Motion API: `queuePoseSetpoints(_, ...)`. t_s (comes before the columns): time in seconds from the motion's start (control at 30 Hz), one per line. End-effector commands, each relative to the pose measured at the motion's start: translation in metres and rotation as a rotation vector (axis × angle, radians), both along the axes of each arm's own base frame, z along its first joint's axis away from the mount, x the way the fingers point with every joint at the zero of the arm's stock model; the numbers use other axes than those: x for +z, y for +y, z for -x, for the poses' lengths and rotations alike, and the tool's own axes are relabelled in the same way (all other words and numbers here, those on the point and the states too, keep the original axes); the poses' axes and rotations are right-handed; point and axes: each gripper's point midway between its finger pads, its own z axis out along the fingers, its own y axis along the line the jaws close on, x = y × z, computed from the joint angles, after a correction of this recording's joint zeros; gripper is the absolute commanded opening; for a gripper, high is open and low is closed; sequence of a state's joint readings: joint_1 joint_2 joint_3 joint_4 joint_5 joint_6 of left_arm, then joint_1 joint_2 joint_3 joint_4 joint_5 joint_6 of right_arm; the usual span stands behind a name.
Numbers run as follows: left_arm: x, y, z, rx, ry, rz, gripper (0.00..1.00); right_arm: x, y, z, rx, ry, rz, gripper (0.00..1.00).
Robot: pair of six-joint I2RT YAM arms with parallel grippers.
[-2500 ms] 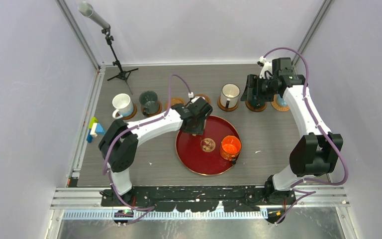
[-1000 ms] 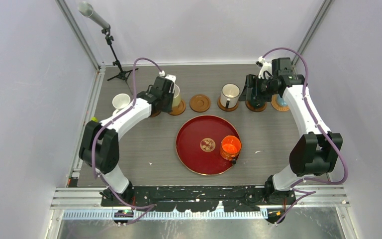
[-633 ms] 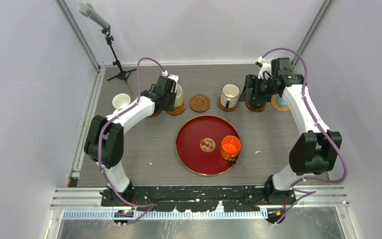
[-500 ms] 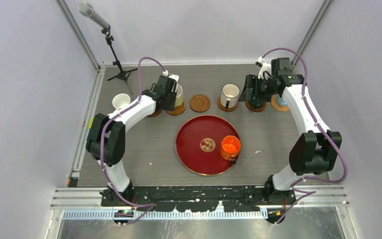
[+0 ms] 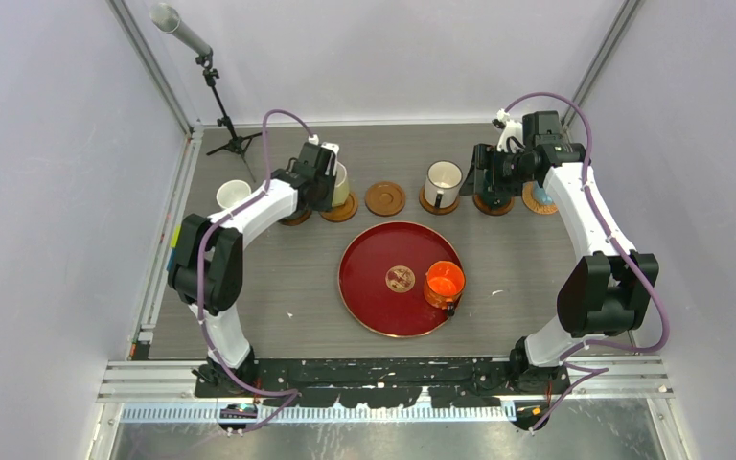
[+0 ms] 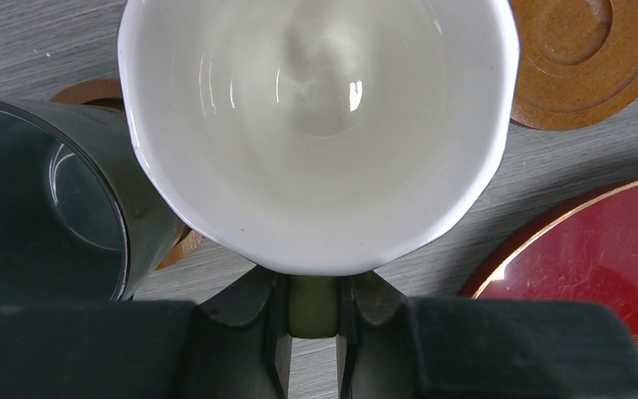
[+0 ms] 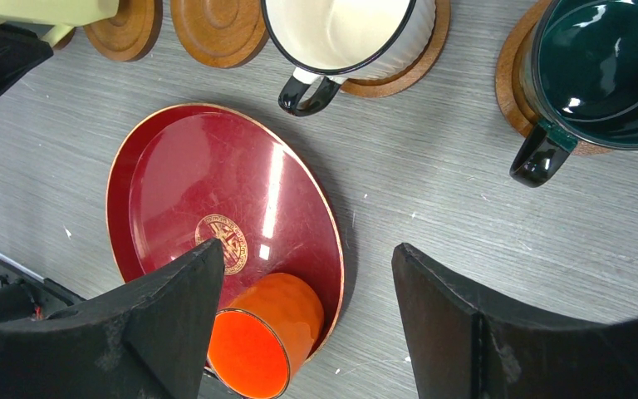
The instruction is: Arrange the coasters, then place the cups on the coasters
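In the left pincer (image 6: 312, 293): pale yellow cup (image 6: 320, 125).

Closed in on three sides by plain pale lilac walls (image 5: 57, 211), joined at the far corners by slanting aluminium posts (image 5: 149, 67). Floored with a grey wood-grain table (image 5: 249, 316), edged in front by a metal rail (image 5: 383, 381). Lit evenly and softly. Furnished at far left with a microphone (image 5: 180, 29) on a black tripod (image 5: 233, 144).
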State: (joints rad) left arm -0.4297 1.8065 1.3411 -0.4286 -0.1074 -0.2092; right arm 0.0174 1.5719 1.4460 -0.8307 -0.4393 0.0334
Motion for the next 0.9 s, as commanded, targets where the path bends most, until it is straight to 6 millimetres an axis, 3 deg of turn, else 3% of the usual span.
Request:
queuePoseSetpoints(0.0,0.042,-0.014,-0.026,0.003,-0.133,0.083,0.0,0.017,-0.001,-0.013,-0.008,-0.062,-0.004,0.79)
queuePoseSetpoints(0.87,0.02,-0.009,-0.012,0.018,-0.042,0.045,0.01,0.014,-0.002,-0.015,-0.011,-0.054,-0.001,0.78)
